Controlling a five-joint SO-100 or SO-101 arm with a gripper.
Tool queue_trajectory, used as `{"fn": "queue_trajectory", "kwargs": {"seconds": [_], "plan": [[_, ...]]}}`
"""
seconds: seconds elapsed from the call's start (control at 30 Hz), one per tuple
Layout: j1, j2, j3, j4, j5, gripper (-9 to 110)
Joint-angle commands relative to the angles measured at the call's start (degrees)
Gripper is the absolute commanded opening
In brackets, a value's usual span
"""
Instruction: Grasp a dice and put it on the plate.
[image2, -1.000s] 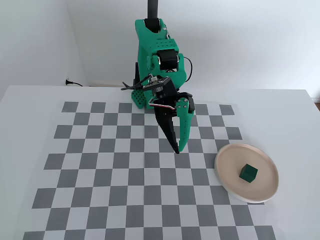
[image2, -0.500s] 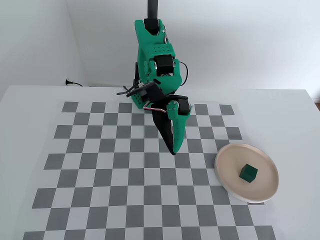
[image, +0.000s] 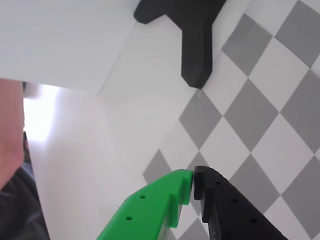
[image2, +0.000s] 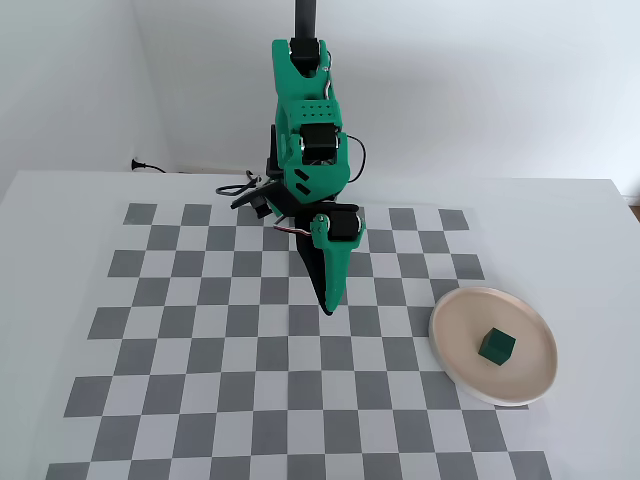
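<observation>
In the fixed view the dice (image2: 496, 346) sat on the plate (image2: 530, 393), a little right of the plate's centre, in the lower right of the frame. The plate rested at the right edge of the checkerboard mat (image2: 200, 350) on the white table (image2: 60, 210). The green arm (image2: 308, 130) stood at the top centre, and its gripper (image2: 327, 308) pointed down over the middle of the mat, well apart from the plate. In the wrist view the gripper (image: 193, 181), at the bottom of the frame, had its green and black fingers pressed together with nothing between them. A black foot (image: 192, 40) showed at the top.
</observation>
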Motion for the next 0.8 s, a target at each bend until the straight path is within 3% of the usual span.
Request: {"fn": "queue_trajectory", "kwargs": {"seconds": [0.0, 0.77], "plan": [[1.9, 2.9, -1.1, -1.1, 2.5, -4], [4.3, 23.6, 11.5, 6.8, 13.0, -4]]}}
